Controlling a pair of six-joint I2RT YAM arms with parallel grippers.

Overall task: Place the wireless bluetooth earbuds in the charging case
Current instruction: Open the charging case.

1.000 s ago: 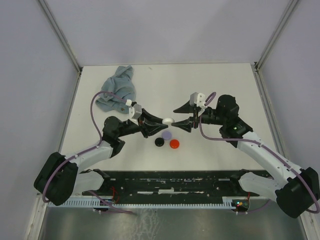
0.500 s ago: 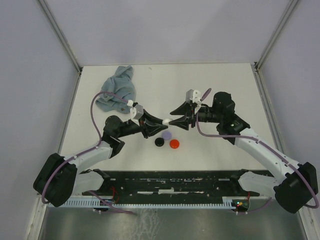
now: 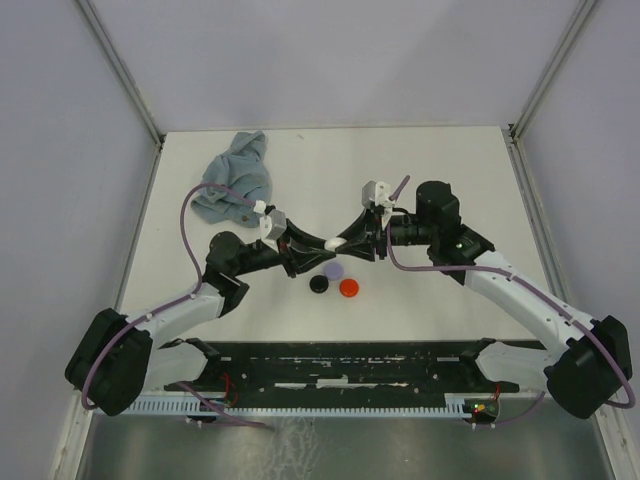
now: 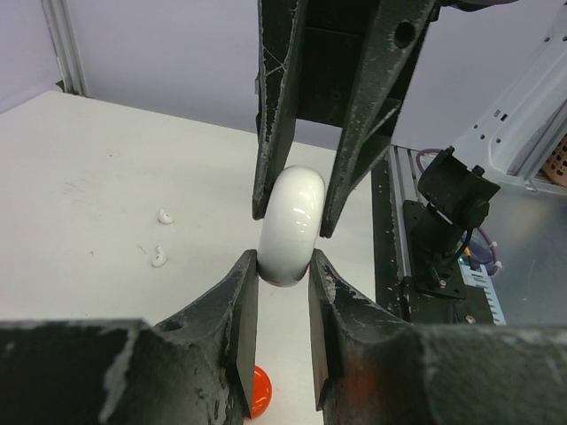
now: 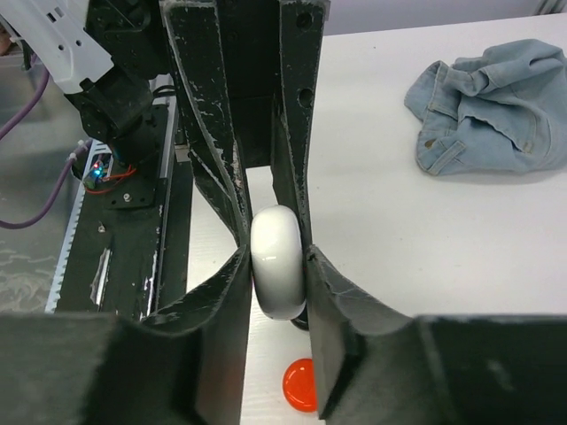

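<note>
A white rounded charging case (image 3: 336,243) hangs above the table's middle, pinched from both sides. My left gripper (image 3: 328,243) is shut on its lower end (image 4: 291,226), seen between the left wrist's fingers (image 4: 283,266). My right gripper (image 3: 346,242) meets it from the right, and both its pads press the case (image 5: 278,261) in the right wrist view (image 5: 276,253). Two tiny white earbuds (image 4: 164,215) (image 4: 159,258) lie on the table beyond the case, well apart from both grippers.
Under the case lie three round discs: lavender (image 3: 334,270), black (image 3: 319,284) and red (image 3: 349,288). A crumpled denim cloth (image 3: 235,178) sits at the back left. White walls enclose the table on three sides.
My right gripper has moved left to the case and narrowed its jaws onto it. The left gripper has kept its hold, drifting slightly.
</note>
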